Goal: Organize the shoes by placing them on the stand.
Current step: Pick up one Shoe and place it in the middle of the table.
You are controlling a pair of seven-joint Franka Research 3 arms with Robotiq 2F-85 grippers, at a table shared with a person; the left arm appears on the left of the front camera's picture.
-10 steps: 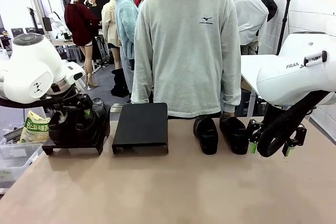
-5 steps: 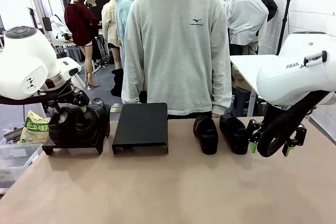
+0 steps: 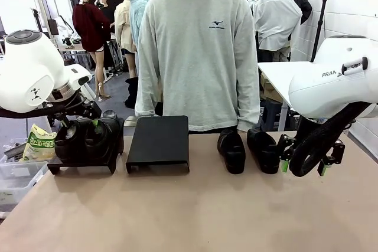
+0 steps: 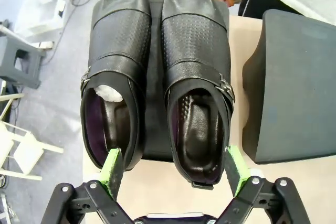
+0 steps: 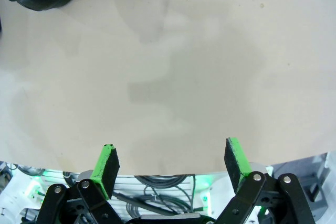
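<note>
Since the earlier frame the left arm has barely moved at the table's left edge, and the person at the far edge has stepped toward that side; the right arm has not shifted. Two loose shoes (image 3: 231, 150) (image 3: 264, 150) lie side by side on the table, near its far edge and right of the middle. Their long axes run from the near edge to the far edge; which end is the toe I cannot tell for sure. The right hand (image 3: 303, 166), fingers spread and holding nothing, hangs just beside the right-hand shoe on the side of the table's right edge. So the pair lies toward the middle from it, and this arm looks much the nearer for the next pick. Beyond the pair, left of the middle, stands the empty stand (image 3: 158, 143). Just beside it, at the left edge, the left stand (image 3: 112, 160) carries the placed shoes (image 4: 113, 77) (image 4: 197, 77), buckled, parallel, toes toward the far edge. The left hand (image 4: 173, 163) hovers released behind their heels, gripping neither.
</note>
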